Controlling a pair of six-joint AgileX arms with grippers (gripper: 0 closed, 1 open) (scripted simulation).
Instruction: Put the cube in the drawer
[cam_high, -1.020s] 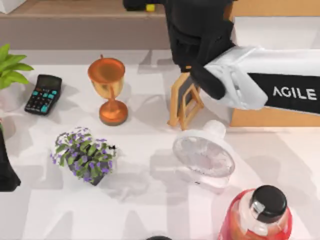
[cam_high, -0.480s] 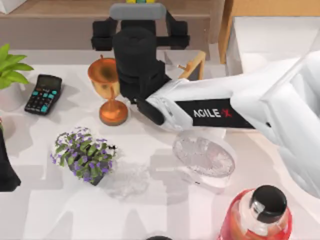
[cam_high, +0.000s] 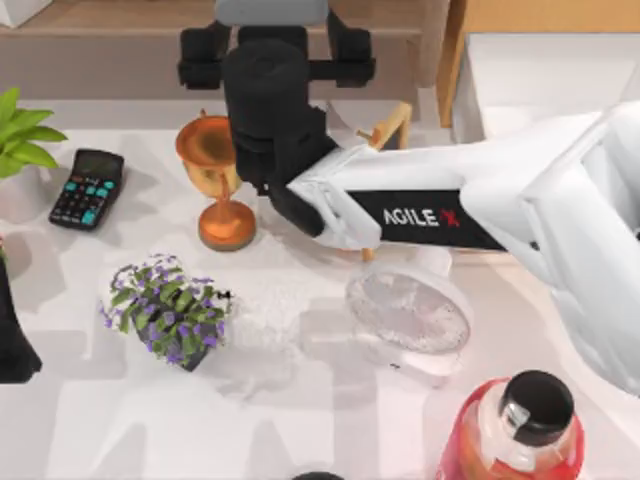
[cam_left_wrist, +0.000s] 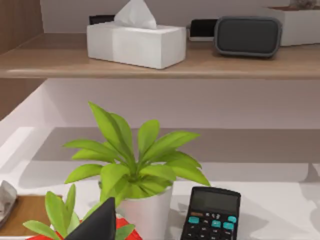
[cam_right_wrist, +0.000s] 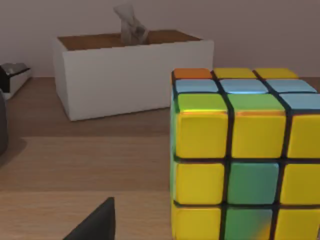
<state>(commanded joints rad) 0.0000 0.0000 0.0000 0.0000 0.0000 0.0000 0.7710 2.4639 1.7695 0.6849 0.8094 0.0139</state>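
Top view: right arm stretched across the table from the right, its gripper (cam_high: 272, 20) at the far edge over the brown wooden shelf (cam_high: 110, 30); whether its fingers are apart or closed cannot be told. Right wrist view: puzzle cube (cam_right_wrist: 245, 155) sitting on the shelf board, close to the camera, yellow and green squares facing it; white box planter (cam_right_wrist: 132, 75) behind. Drawer (cam_high: 540, 75) at far right, white inside showing. Gold trophy (cam_high: 215, 180), calculator (cam_high: 88, 188) and flower pot (cam_high: 168, 310) on the table. Left arm parked at the left edge.

Bright even light; soft grey shadows on table (cam_high: 300, 420); cube (cam_right_wrist: 245, 155) glossy.
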